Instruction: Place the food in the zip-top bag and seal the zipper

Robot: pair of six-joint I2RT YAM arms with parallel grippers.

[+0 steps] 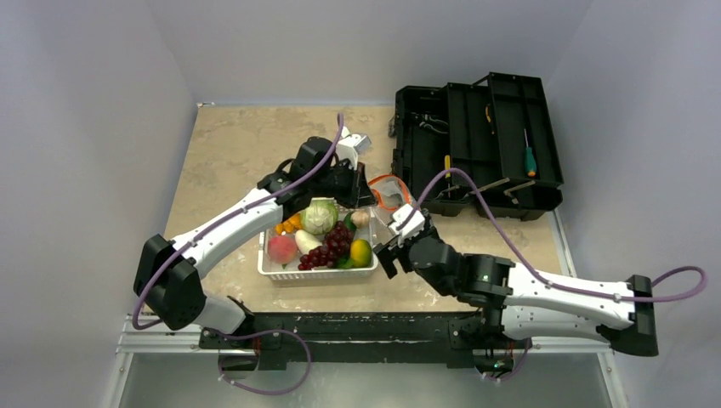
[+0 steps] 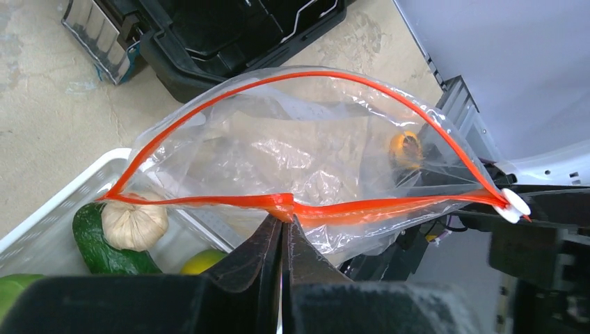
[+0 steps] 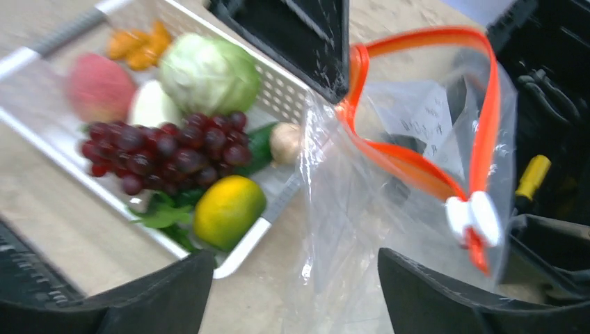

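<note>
The left gripper [image 2: 282, 224] is clamping the zipper [image 2: 376, 207], probably to hold the zip-top bag [image 2: 299, 146] open beside the basket [image 3: 245, 245] where the food [image 3: 174, 146] is lying; the right gripper [image 3: 296, 263] is moving with jaws apart, empty.

Counting one zip-top bag [image 2: 299, 139] with one zipper [image 2: 348, 209] and one white slider [image 3: 473, 217]. Tallying in one white basket [image 1: 319, 274]: one cabbage [image 1: 320, 215], one peach [image 1: 281, 248], one radish [image 1: 306, 240], one bunch of grapes [image 1: 330, 246], one mango [image 1: 360, 252], one garlic bulb [image 2: 134, 223], one cucumber [image 2: 104, 243] (orange pieces [image 3: 139, 45] too clumped for a count). Also noting one black toolbox [image 1: 476, 136] holding one green-handled screwdriver [image 1: 529, 160].
</note>
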